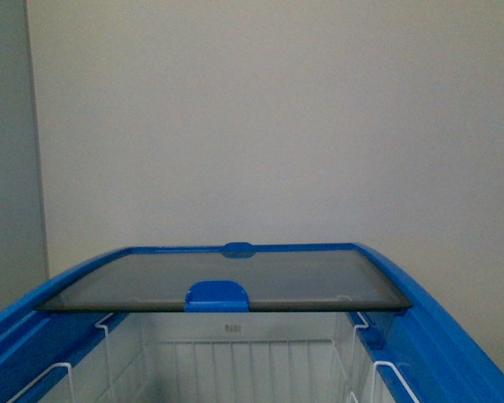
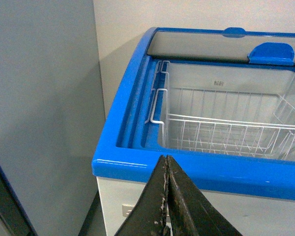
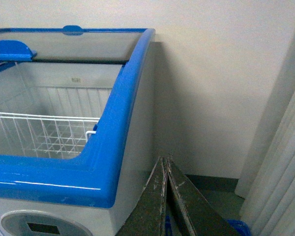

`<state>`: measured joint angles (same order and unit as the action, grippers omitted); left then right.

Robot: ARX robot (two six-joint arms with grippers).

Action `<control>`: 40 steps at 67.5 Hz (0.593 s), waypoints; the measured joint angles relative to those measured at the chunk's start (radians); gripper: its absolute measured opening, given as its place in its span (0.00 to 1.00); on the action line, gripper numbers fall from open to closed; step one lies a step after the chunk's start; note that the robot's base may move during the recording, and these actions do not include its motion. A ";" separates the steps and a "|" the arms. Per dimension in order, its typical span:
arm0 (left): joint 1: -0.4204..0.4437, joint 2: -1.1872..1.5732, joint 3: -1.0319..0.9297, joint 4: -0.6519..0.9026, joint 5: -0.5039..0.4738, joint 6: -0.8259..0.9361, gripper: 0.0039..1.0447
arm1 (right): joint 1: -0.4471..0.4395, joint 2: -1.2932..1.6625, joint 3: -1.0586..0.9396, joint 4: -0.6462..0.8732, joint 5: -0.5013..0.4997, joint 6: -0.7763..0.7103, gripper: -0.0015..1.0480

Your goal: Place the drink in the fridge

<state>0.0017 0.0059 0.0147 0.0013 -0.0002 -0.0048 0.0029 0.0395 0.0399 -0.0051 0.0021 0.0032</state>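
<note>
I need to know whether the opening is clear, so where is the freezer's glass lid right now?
In the front view the glass lid sits slid to the far end of the fridge, against the wall, leaving the white wire baskets nearer the robot uncovered.

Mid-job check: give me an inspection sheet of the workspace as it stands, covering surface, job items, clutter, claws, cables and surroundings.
Surface: no table seen; the work area is the fridge top, with a blue rim.
Job's things: glass lid slid to the far end, near half open; blue lid handle faces the robot. White wire baskets inside look empty. No drink seen in any view.
Clutter: nothing seen.
Grippers: left claw shut and empty, in front of the near rim; right claw shut and empty, past the fridge's right corner.
Cables: nothing seen.
Surroundings: plain wall behind; grey cabinet beside the fridge on the left; pale curtain to the right.
</note>
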 joint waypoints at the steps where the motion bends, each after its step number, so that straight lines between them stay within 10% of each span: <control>1: 0.000 0.000 0.000 0.000 0.000 0.000 0.02 | 0.000 -0.014 -0.012 0.002 0.000 0.000 0.03; 27: 0.000 0.000 0.000 0.000 0.000 0.000 0.02 | -0.001 -0.033 -0.024 0.003 -0.002 0.000 0.03; 40: 0.000 0.000 0.000 0.000 0.000 0.000 0.30 | -0.001 -0.033 -0.024 0.003 -0.002 -0.001 0.33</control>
<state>0.0017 0.0059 0.0147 0.0013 0.0002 -0.0048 0.0021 0.0063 0.0162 -0.0017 -0.0002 0.0025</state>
